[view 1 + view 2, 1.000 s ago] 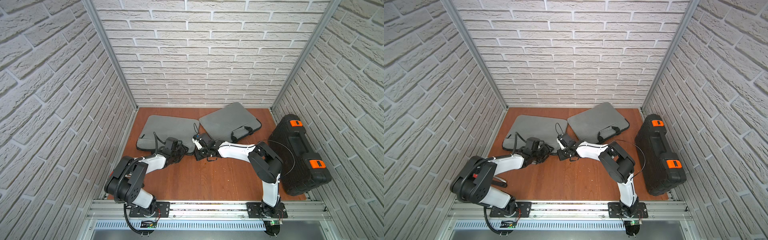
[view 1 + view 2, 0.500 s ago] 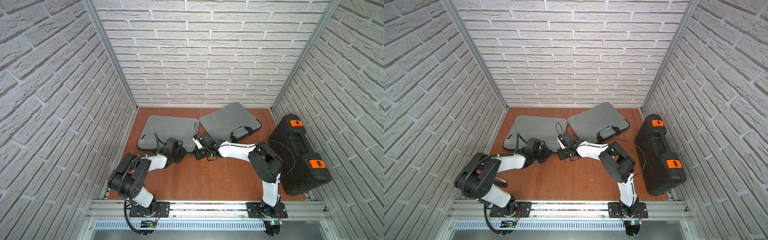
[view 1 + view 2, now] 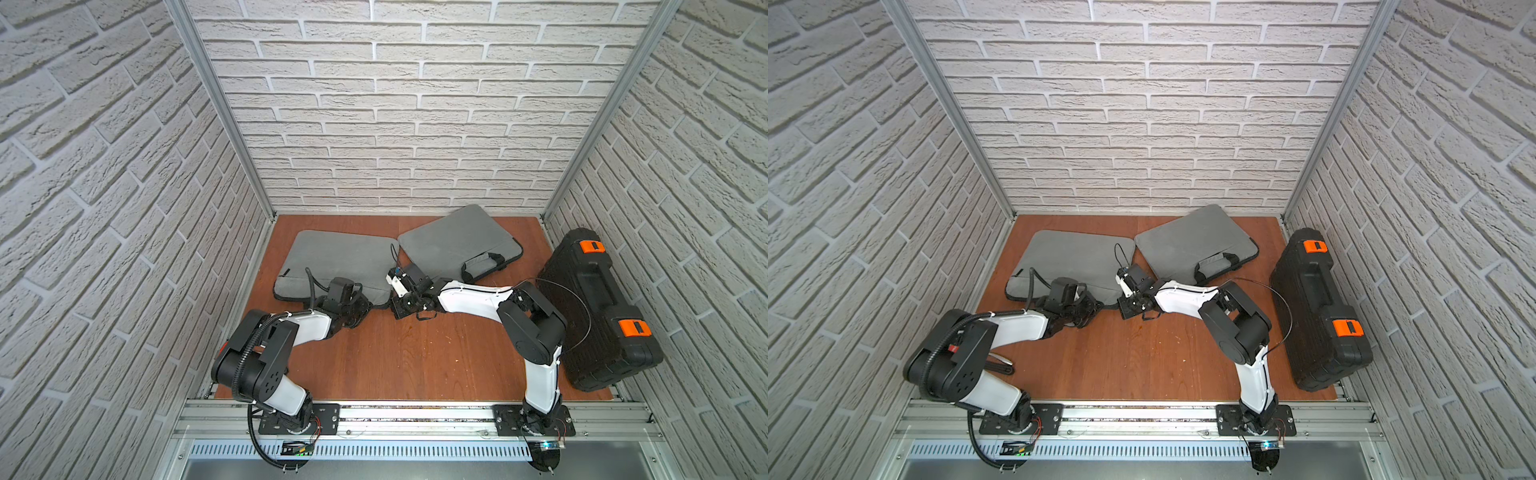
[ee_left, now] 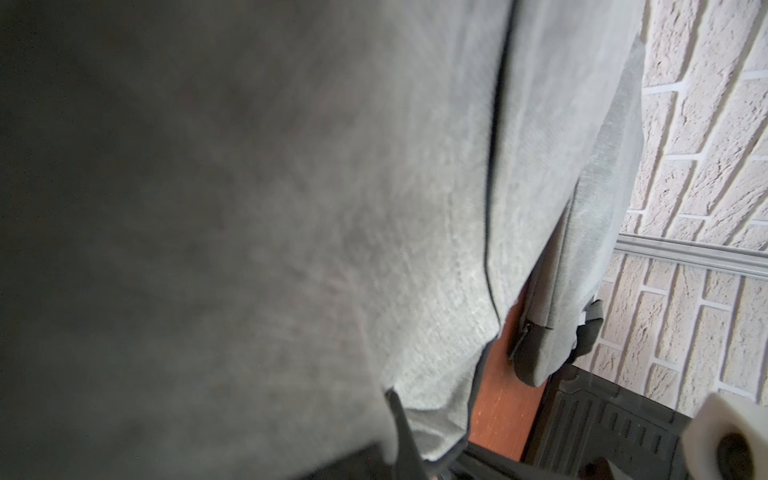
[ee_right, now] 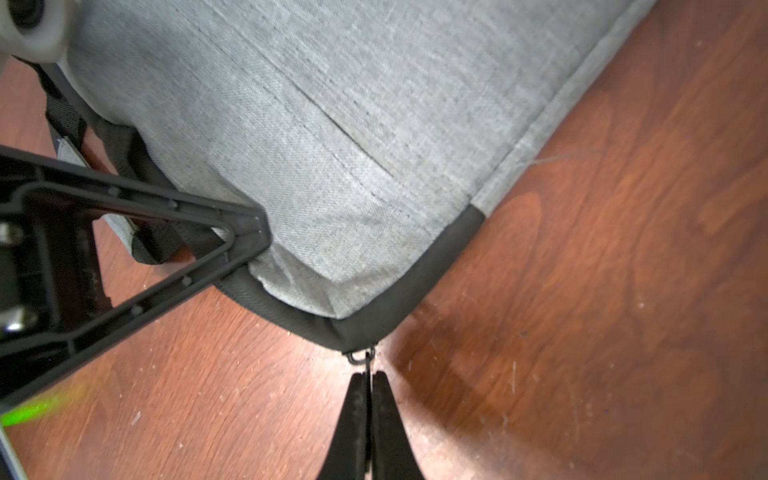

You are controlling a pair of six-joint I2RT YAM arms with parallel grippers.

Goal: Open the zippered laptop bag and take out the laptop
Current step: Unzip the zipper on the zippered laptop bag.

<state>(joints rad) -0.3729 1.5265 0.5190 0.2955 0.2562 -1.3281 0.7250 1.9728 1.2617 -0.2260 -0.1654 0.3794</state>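
Observation:
In both top views a grey laptop bag lies flat at the back left of the table. My right gripper is shut on the bag's thin zipper pull, at the bag's black-trimmed near right corner. My left gripper is beside it on the bag's near edge, shut on the grey fabric, which fills the left wrist view. One of its fingers lies on top of the bag by that corner. The zipper looks closed. The laptop is hidden.
A second grey bag with a black handle lies at the back, right of the first. A black hard case with orange latches fills the right side. Brick walls enclose the table on three sides.
My left gripper has closed on the bag's near edge. The right gripper has stayed shut on the zipper pull.

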